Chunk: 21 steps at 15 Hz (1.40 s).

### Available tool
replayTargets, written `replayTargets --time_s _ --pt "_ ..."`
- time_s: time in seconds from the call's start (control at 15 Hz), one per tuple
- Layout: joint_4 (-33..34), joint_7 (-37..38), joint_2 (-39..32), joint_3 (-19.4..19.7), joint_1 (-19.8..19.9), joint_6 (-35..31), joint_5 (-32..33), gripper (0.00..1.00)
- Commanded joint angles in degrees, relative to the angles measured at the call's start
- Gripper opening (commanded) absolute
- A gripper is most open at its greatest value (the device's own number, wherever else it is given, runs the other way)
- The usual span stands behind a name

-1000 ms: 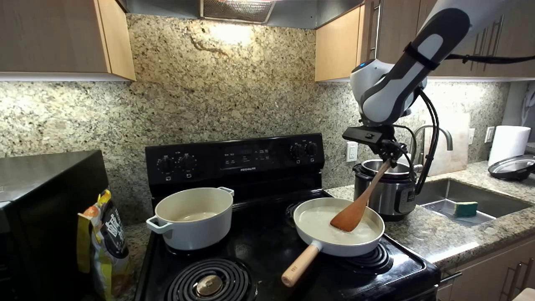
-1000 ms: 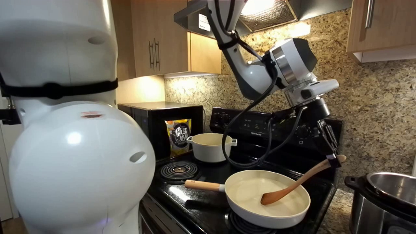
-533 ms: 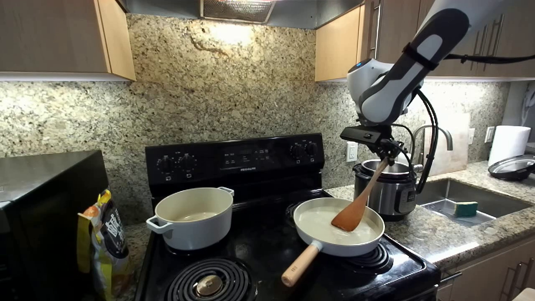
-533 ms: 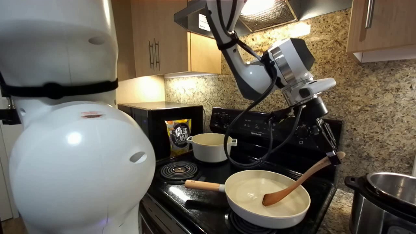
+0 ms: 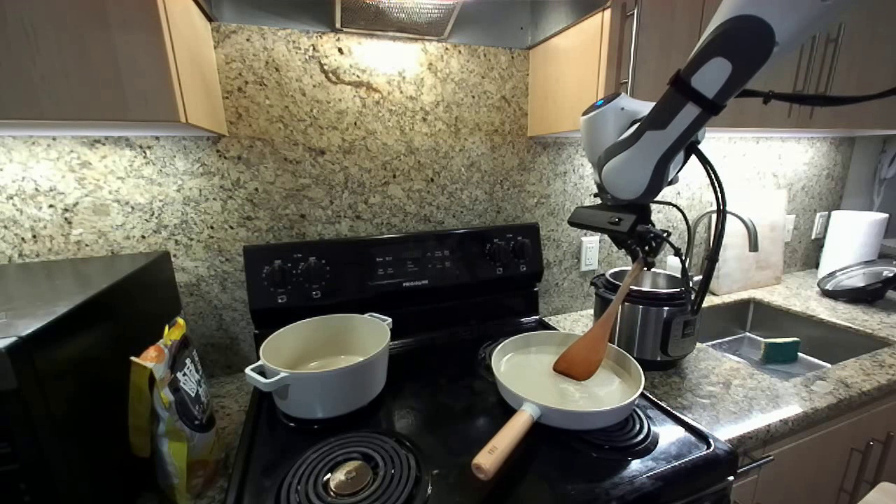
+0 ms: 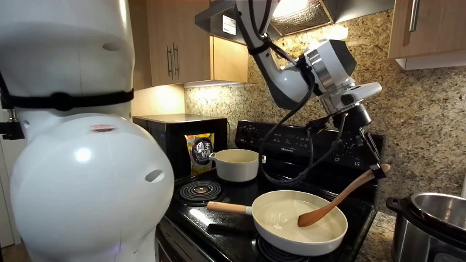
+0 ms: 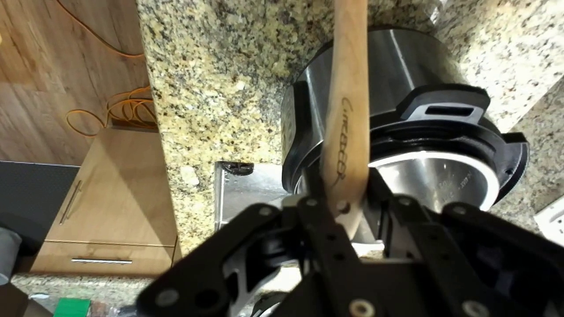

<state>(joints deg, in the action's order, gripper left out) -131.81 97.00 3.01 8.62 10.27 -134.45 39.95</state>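
My gripper (image 7: 346, 182): pinching the wooden spatula (image 5: 603, 329) near its upper end.
Blade (image 5: 583, 357): tilted inside the frying pan (image 6: 309, 249); contact I cannot tell.

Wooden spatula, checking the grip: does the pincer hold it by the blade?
No: in the wrist view, the pincer clasps the wooden spatula by its handle.

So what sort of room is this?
A kitchen, probably a home one: there's a stove, a pan on one of its burners, and a sink in the counter.
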Motion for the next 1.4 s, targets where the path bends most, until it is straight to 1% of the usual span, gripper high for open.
replayTargets --time_s 0.0,0.07,0.2,0.33,0.47,0.6,0.8,1.2,1.33 --pt "-0.5 -13.6 -0.9 0.6 -0.3 -4.7 -10.6 0.11" --pt "-0.6 -17.9 -1.1 0.6 -0.4 -5.4 -14.6 0.11" --pt "-0.3 -23.5 -1.6 0.3 -0.4 -5.3 -20.2 0.11" --pt "0.1 -27.0 -1.9 0.2 -0.4 -3.9 -24.0 0.11" --pt "0.4 -28.3 -2.0 0.3 -0.3 -2.9 -25.7 0.11" --pt "0.6 -27.6 -2.0 0.3 -0.2 -2.1 -25.5 0.11" --pt "0.8 -24.4 -1.9 0.4 0.0 -1.3 -23.5 0.11" --pt "1.4 -23.3 -1.9 0.6 -0.1 2.6 -25.3 0.11" --pt "1.4 -23.3 -1.9 0.6 -0.2 2.9 -26.3 0.11"
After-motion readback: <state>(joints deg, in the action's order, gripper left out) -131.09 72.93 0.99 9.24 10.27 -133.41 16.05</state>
